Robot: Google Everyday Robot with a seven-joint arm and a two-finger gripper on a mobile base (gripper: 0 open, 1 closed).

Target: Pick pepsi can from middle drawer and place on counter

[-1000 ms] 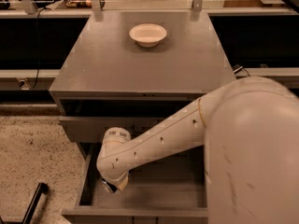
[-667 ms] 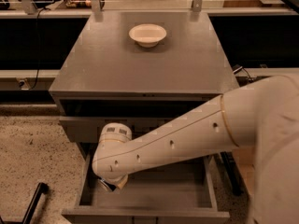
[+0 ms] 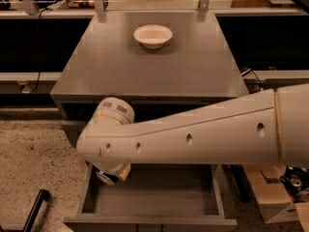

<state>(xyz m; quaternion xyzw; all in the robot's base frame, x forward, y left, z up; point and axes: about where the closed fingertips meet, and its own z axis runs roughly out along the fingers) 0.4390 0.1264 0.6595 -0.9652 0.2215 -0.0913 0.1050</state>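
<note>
The middle drawer (image 3: 159, 199) stands pulled open at the bottom, and the part of its plain grey floor that shows is bare. The pepsi can is not in sight. It may be hidden under my arm. My white arm (image 3: 193, 137) reaches across from the right, over the drawer's back. My gripper (image 3: 110, 174) hangs below the wrist joint at the drawer's back left corner, mostly hidden by the arm. The counter (image 3: 145, 66) is the grey cabinet top above the drawer.
A white bowl (image 3: 152, 35) sits on the counter towards the back. A ledge with glass panels and metal posts (image 3: 154, 1) runs behind. A cardboard box (image 3: 273, 197) stands on the floor at the right, and a black bar (image 3: 34, 209) at the bottom left.
My arm has risen, uncovering the box at the right and covering the cabinet front. The wrist has lifted a little at the drawer's back left. The drawer and bowl have not moved.
</note>
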